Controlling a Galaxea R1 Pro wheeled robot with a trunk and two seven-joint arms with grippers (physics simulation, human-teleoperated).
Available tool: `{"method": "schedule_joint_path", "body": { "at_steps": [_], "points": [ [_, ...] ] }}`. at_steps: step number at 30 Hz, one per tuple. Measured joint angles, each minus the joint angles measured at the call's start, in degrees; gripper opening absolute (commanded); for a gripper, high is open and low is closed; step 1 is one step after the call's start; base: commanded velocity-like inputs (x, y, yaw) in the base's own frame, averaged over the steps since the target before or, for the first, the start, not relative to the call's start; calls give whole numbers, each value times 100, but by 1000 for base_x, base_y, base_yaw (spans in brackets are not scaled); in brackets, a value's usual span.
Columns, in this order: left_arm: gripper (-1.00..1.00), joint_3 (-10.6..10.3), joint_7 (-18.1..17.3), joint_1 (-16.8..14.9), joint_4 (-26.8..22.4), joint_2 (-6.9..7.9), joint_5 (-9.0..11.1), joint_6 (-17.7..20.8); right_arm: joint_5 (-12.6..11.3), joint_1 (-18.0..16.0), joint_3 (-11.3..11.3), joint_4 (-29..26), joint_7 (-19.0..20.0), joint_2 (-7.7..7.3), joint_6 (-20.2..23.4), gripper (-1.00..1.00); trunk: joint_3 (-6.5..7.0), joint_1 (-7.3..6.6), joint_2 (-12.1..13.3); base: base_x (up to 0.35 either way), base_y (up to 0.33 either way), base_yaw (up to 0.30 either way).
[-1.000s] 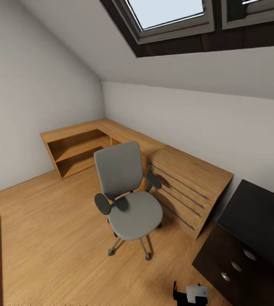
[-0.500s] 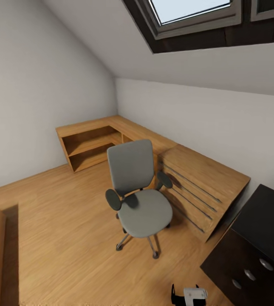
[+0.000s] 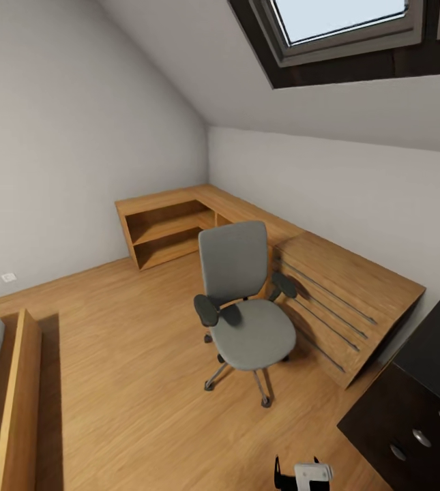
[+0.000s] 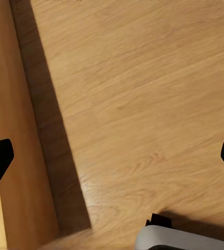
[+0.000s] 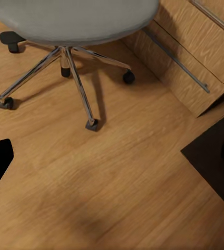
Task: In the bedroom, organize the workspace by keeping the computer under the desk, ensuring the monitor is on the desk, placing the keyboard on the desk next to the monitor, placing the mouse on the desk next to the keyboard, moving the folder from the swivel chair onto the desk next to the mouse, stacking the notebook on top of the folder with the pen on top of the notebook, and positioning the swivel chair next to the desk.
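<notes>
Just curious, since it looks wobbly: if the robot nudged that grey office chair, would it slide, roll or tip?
The swivel chair would probably roll easily: its star base ends in castors on smooth wood floor. A high push might turn or tip it.

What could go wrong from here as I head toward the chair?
The swivel chair stands on castors close against the wooden drawer chest; a bump from the base could roll it into the chest. Its seat looks bare, with no blue folder on it, so reaching there may waste time. The black cabinet sits close on the right, and the right end effector could clip it in a turn.
</notes>
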Motion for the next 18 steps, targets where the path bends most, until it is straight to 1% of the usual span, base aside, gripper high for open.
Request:
{"method": "schedule_joint_path", "body": {
  "at_steps": [18],
  "points": [
    [100, -16, -2, 0, 9, -3, -8, 1, 1, 4, -6, 0, 9, -2, -44, 100, 148, 0, 1, -2, 1, 1]
  ]
}}
